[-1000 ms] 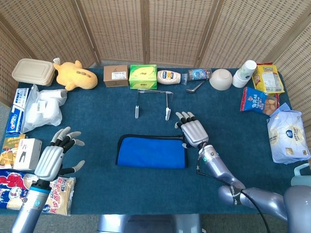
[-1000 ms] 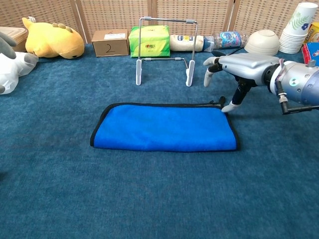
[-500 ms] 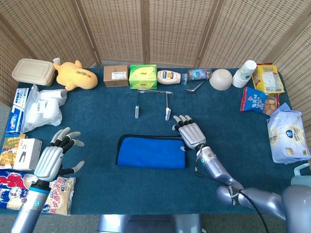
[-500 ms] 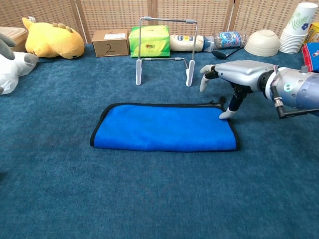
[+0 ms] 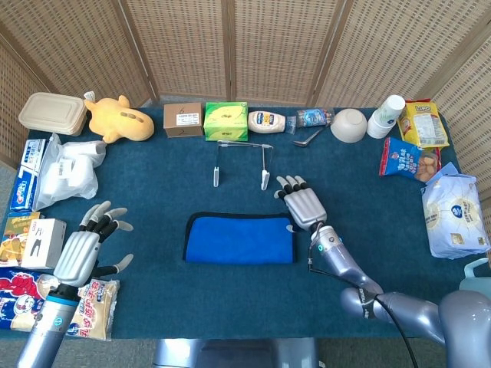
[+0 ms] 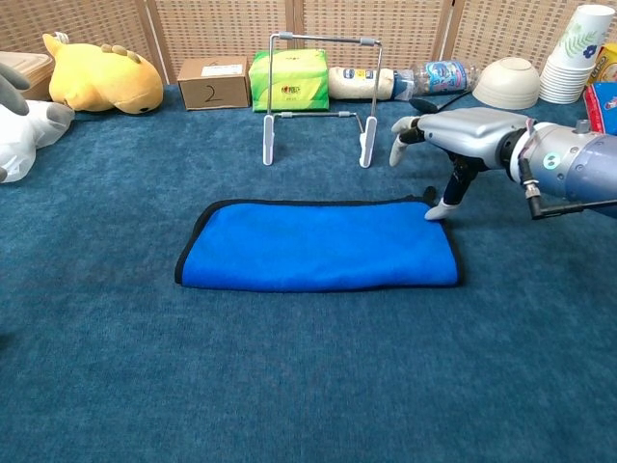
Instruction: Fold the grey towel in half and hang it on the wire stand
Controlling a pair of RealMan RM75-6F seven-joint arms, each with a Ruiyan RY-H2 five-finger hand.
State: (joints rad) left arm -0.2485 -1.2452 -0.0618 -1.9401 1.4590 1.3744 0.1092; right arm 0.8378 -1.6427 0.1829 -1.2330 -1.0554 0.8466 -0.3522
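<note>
The towel (image 5: 239, 239) (image 6: 318, 246) is bright blue with black edging and lies folded flat in the middle of the table. Behind it stands the wire stand (image 5: 241, 157) (image 6: 318, 92), upright and bare. My right hand (image 5: 305, 205) (image 6: 465, 130) hovers palm down just off the towel's far right corner, fingers spread. Its thumb tip (image 6: 436, 210) reaches down to the table right beside that corner, and the hand holds nothing. My left hand (image 5: 83, 253) is far to the left over snack packets, fingers apart and empty; the chest view shows only its fingertips.
Along the back edge are a yellow plush toy (image 5: 119, 119), a cardboard box (image 5: 182, 119), a green tissue box (image 5: 226, 120), a mayonnaise bottle (image 5: 267, 121), a bowl (image 5: 348, 125) and paper cups (image 5: 386, 115). Snack bags (image 5: 453, 215) lie right; packets (image 5: 61, 172) lie left.
My right hand dipped left toward the towel's far right corner, then drew back slightly. The loose black edge at that corner now lies flatter. The left hand has stayed still.
</note>
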